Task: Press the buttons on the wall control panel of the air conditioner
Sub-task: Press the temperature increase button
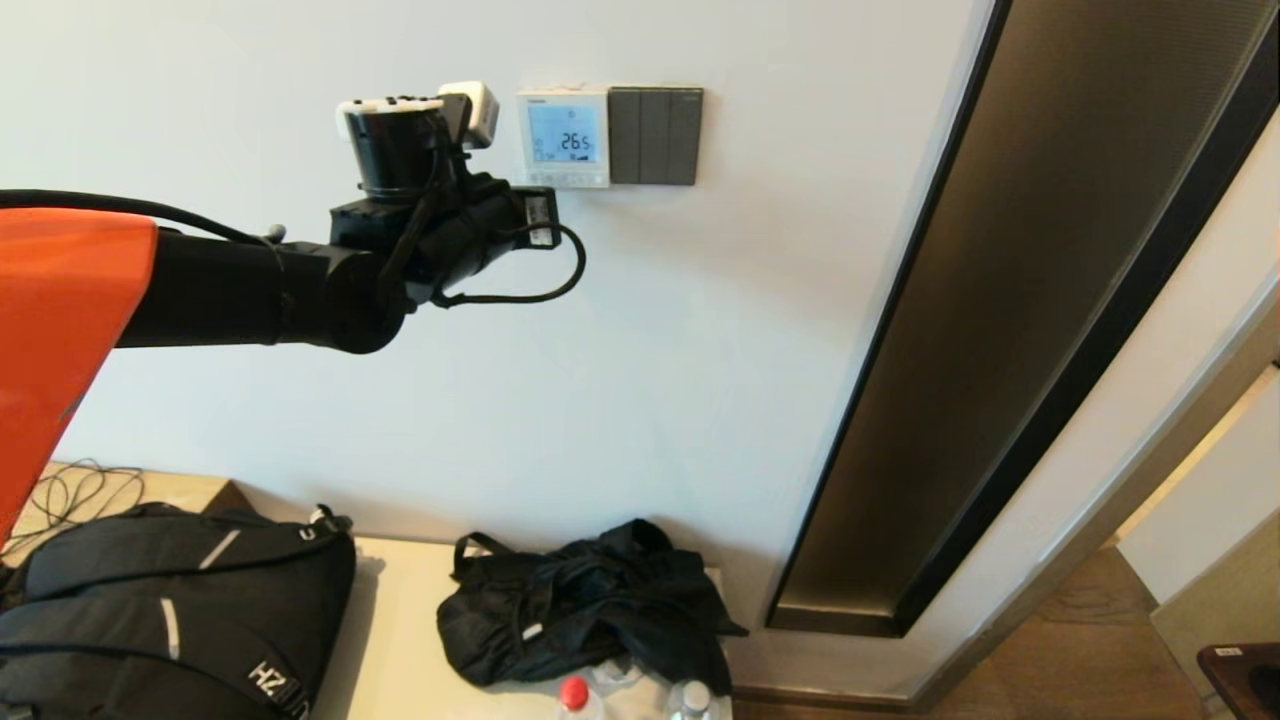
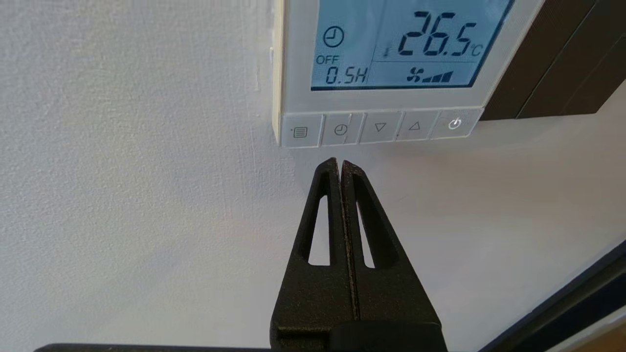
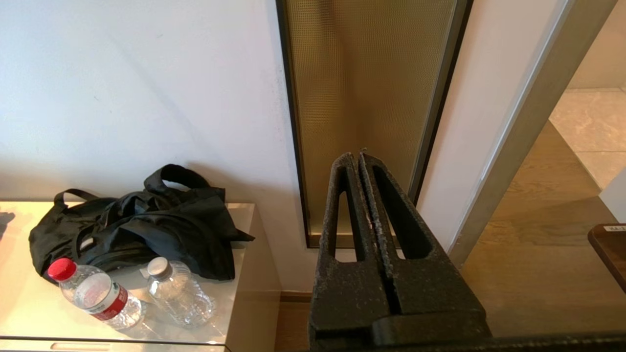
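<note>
The white wall control panel (image 1: 563, 137) has a light-blue screen reading 26.5. It also shows in the left wrist view (image 2: 391, 100). The buttons (image 1: 563, 180) form a row of pale keys along its bottom edge (image 2: 376, 128). My left gripper (image 1: 545, 200) is raised to the wall and shut on nothing. In the left wrist view its tips (image 2: 340, 162) sit just below the clock key, a short way from the row. My right gripper (image 3: 358, 157) is shut and empty, held low, facing the wall and a gold panel.
A dark grey three-rocker switch plate (image 1: 656, 136) adjoins the panel's right side. A tall dark glass strip (image 1: 1000, 300) runs down the wall to the right. Below, a cabinet (image 1: 400, 620) holds a backpack (image 1: 170, 610), a black bag (image 1: 590, 600) and two bottles (image 1: 575, 697).
</note>
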Motion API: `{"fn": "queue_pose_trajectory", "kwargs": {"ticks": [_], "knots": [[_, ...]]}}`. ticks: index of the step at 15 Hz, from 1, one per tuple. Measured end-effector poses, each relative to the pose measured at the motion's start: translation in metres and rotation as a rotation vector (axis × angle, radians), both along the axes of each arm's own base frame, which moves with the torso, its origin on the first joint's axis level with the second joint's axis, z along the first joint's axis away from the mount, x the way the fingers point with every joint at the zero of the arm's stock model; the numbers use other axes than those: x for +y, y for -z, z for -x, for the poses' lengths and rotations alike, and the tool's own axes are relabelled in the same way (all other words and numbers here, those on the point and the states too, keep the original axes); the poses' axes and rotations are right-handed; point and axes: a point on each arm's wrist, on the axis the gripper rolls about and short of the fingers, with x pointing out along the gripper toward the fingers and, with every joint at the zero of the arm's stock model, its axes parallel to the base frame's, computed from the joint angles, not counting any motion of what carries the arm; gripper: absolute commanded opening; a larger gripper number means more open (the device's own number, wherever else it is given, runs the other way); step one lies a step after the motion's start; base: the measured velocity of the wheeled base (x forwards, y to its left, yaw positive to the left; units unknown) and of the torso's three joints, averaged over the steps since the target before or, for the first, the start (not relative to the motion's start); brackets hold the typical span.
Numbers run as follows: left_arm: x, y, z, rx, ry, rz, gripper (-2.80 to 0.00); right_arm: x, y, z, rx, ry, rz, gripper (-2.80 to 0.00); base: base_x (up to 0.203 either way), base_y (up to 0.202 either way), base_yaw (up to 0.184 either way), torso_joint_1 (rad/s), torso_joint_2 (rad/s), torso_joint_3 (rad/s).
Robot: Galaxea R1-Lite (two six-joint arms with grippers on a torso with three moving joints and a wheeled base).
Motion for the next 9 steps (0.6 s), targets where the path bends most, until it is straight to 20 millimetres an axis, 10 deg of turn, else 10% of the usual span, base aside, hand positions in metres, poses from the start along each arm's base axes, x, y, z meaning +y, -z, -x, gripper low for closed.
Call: {"fn": "queue_pose_trajectory", "kwargs": {"ticks": [9], "knots": [[-0.0019,-0.0032,-0.0026,-0.007,0.002,0.003,-2.8,0.0,0.0,0.0,0.0,0.0,0.0,-2.8,0.0,0.0,0.0,0.0,0.0,0.0]]}}
